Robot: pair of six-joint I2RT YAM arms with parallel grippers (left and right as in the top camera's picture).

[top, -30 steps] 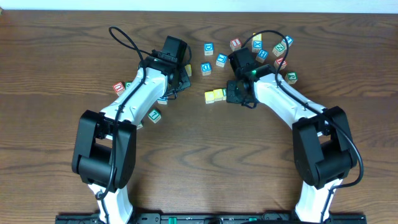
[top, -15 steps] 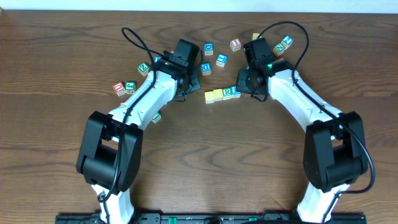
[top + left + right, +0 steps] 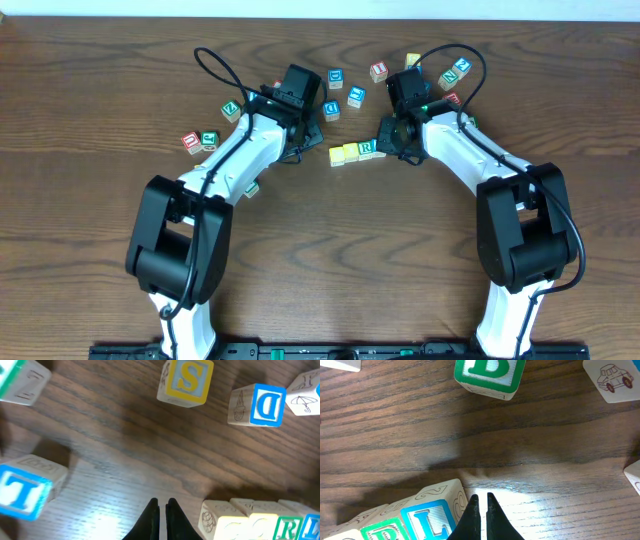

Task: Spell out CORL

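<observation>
Block row [image 3: 355,152] sits midway between left and right edges, nearer far edge of tabletop [image 3: 320,260]. L block [image 3: 427,519] touches R block [image 3: 382,531] at row end. The right jaws and left jaws are pressed together, empty. Likely step: squaring L. Nudge gently, then lift straight up. First two letters unreadable; row cut off in wrist views.

Both arms were extended forward, elbows out, forearms angled inward toward each other. The left arm [image 3: 225,160] slanted right and the right arm [image 3: 470,160] slanted left, wrists near one another. The left gripper [image 3: 162,506] pointed down, its fingers [image 3: 151,517] drawn almost together and gripping nothing. The right gripper [image 3: 481,500] was the same, tips nearly touching.
</observation>
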